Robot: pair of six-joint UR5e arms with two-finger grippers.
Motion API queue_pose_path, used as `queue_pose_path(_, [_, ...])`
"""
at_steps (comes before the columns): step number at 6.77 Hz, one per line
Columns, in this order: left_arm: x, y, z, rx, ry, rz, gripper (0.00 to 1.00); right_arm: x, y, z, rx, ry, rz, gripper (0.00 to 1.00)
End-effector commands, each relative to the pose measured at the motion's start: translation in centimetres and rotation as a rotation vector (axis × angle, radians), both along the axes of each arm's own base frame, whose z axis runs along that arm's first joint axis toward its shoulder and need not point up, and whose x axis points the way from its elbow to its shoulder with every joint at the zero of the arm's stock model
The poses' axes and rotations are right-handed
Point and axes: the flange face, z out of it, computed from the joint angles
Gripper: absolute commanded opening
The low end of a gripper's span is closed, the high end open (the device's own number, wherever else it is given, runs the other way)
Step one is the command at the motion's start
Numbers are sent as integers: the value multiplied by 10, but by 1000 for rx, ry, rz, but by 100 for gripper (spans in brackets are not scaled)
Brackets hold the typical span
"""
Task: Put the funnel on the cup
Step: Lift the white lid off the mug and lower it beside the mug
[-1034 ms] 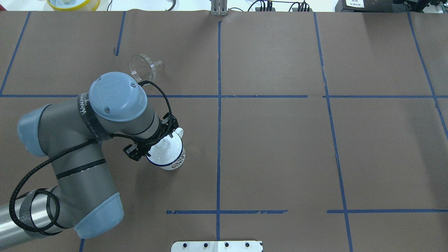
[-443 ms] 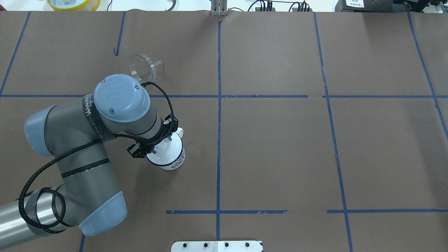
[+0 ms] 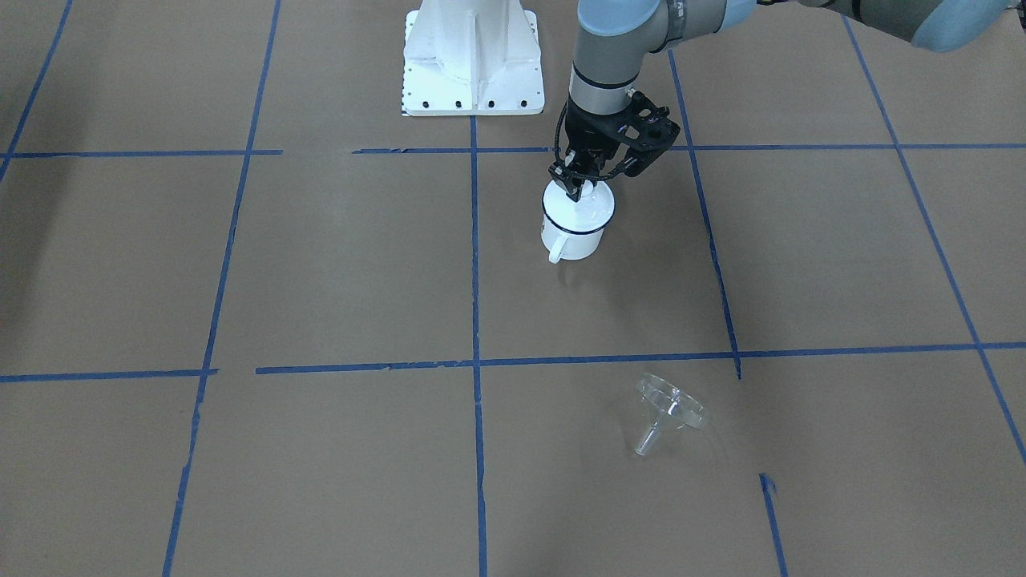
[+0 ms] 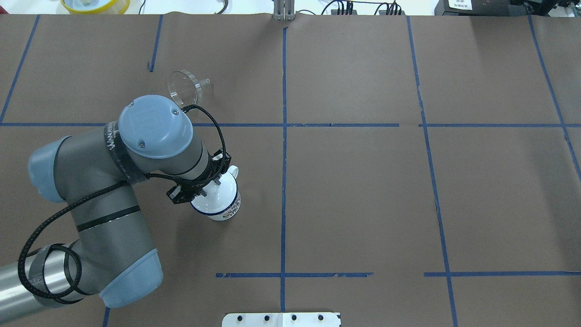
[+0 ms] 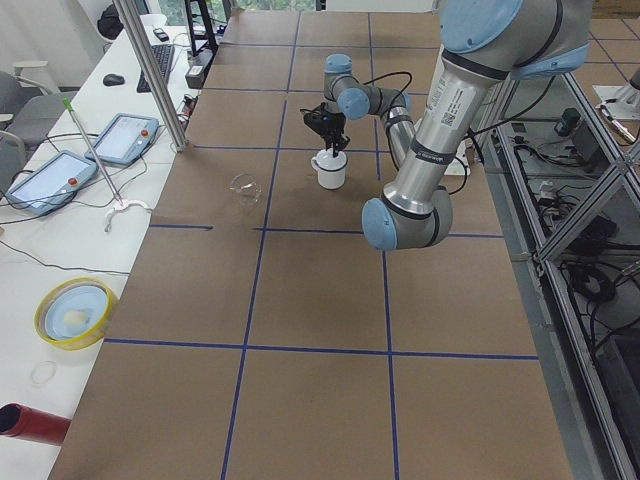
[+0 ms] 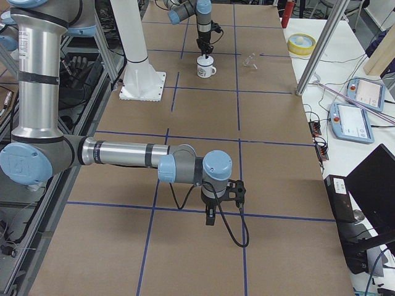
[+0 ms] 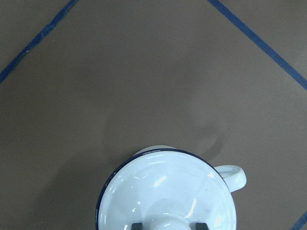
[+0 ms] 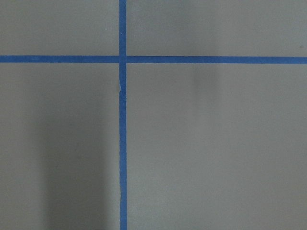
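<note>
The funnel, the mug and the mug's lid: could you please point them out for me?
funnel [image 3: 672, 405], front-facing view, on its wide clear rim.
mug [image 3: 583, 245], front-facing view, on its white side wall.
lid [image 7: 160, 184], left wrist view, on its white dome.

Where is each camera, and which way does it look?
Front: across the table, facing the robot, looking down; left gripper at the cup, funnel nearer.
Overhead: behind the robot, looking forward and down; left arm from the left.
Left side: table's left end; left arm bends toward the cup.
Right side: table's right end; right gripper near, left arm far.
Left wrist: looks down on the lid; fingertips show.
Right wrist: looks down at tape; no robot parts.
Front and overhead share cup and funnel, from opposite sides.
</note>
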Motion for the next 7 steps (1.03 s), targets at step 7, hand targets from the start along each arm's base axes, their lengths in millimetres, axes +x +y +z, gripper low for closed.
queue_pose_path(7, [-96,15,77,83,-3,9,0,0,0,0,-1,0,0,100])
